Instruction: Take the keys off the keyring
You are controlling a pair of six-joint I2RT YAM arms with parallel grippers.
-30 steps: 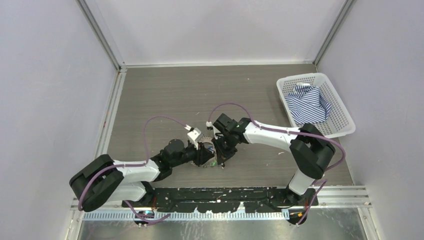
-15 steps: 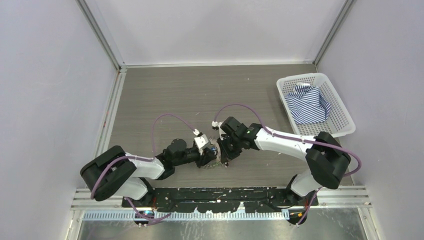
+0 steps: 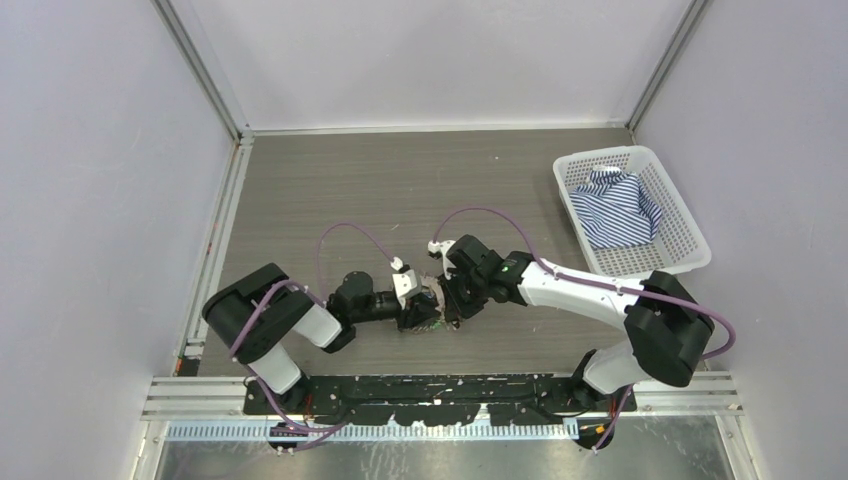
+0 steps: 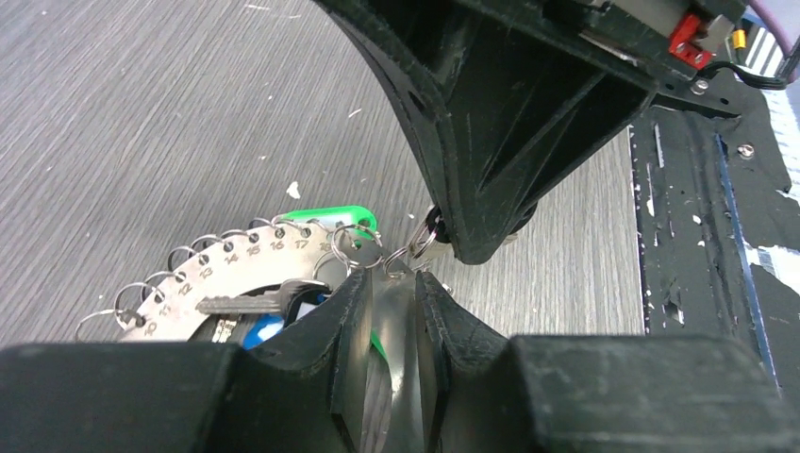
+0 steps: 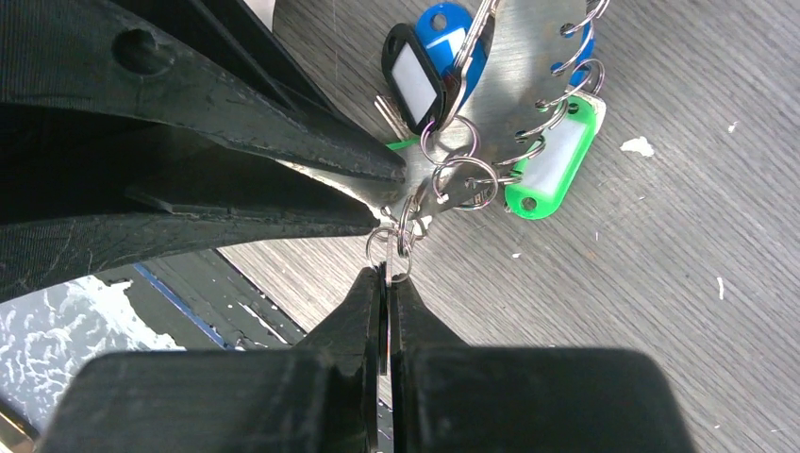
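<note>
Meanwhile, the left tool [image 4: 393,283] clamps the keyring [image 4: 189,283] edge-on, while the right tool [image 5: 387,278] pinches a small silver ring [image 5: 389,248] hanging at the keyring's rim.

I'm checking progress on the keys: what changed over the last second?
The left arm's elbow swung right, toward the middle; the right arm's elbow swung out right and nearer its base. Nothing was taken or released: the left fingers stay clamped on the keyring, the right fingers on a small ring at its edge. The basket and striped cloth are unmoved.
</note>
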